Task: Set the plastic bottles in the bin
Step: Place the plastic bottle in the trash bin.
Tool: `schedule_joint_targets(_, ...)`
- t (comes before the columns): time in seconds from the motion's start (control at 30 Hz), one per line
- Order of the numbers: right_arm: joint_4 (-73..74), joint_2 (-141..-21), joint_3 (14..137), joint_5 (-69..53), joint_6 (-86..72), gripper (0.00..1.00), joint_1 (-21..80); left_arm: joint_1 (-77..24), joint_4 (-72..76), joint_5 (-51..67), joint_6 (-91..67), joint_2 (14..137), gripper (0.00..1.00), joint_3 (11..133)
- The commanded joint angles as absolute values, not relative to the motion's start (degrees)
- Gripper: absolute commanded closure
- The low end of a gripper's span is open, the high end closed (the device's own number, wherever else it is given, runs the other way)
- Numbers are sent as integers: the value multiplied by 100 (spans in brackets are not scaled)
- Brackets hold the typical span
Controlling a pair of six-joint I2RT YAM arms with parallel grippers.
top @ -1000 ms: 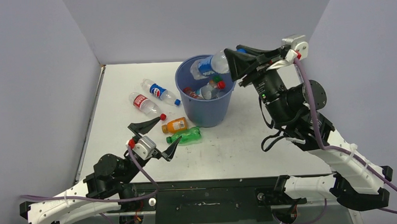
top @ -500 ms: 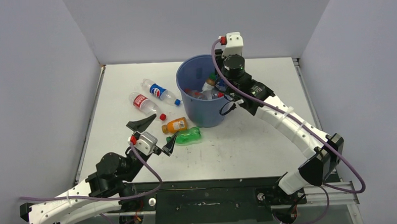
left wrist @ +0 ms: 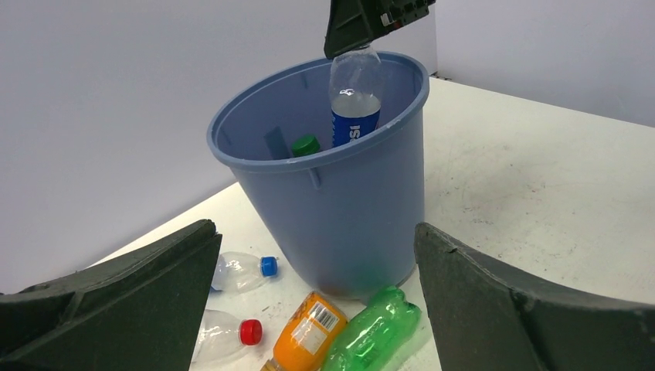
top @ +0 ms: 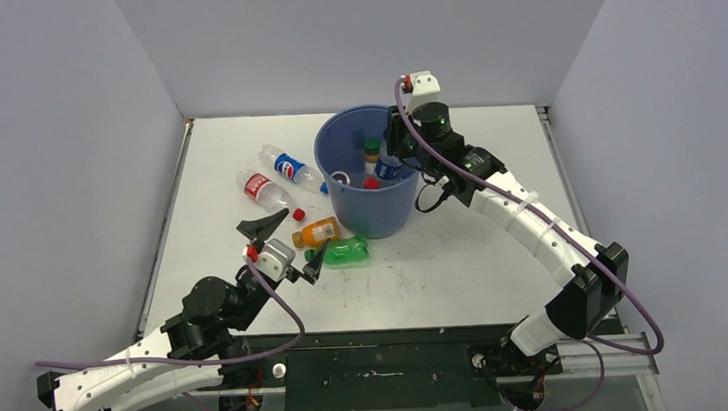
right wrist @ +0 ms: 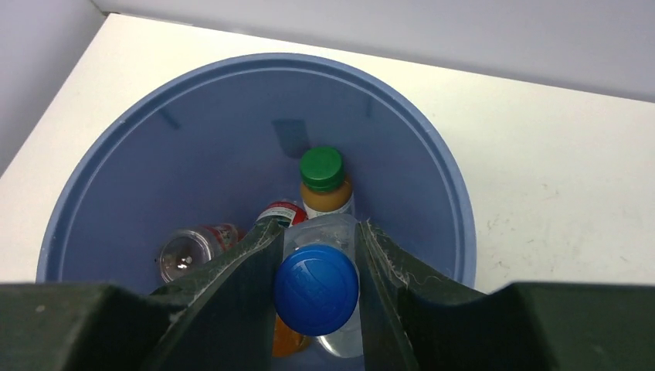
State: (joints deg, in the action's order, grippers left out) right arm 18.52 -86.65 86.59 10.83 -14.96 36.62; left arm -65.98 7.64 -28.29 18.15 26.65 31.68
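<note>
— Where is the bottle?
— I have a blue-capped bottle (right wrist: 316, 289) upright over the bin (top: 379, 209), its lower half inside the rim. My right gripper (right wrist: 318, 229) is clamped on its neck.
— And the left?
— My left gripper (top: 290, 248) hangs with its jaws spread wide, holding nothing (high above the tabletop (top: 474, 256)). Just ahead of it lie an orange juice bottle (top: 317, 232) and a green bottle (top: 342, 252), beside the bin's base.

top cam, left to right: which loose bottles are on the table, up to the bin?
red-label bottle → blue-label bottle → orange juice bottle → green bottle → blue bin
</note>
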Motion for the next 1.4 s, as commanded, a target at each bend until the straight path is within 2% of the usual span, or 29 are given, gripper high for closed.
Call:
schedule_joint_targets(0.0, 1722, -8093, 8759, 611, -1878, 95, 3718, -6565, 1027, -2816, 1718, 2705, 4, 3199)
schedule_joint_targets(0.13, 1713, -7872, 8943, 1360, -1542, 95, 3722, -6557, 1028, -2830, 1714, 2729, 4, 3199)
schedule_joint_targets(0.37, 2088, -8349, 9132, 2073, -987, 95, 3712, -6548, 1003, -2881, 1714, 2818, 4, 3217)
schedule_joint_targets(1.0, 3176, -9574, 9351, 966, -1196, 95, 3665, -6548, 1002, -2889, 1696, 2985, 4, 3208)
schedule_joint_targets(1.17, 2335, -8990, 8807, 248, -1412, 95, 3656, -6548, 1005, -2886, 1696, 2961, 4, 3196)
schedule_joint_targets(1.27, 2320, -8944, 8903, -210, -1383, 95, 3684, -6543, 1028, -2885, 1696, 2955, 4, 3182)
schedule_joint_targets(1.37, 2274, -8875, 8863, 385, -1233, 94, 3849, -6546, 1016, -2870, 1696, 2979, 4, 3197)
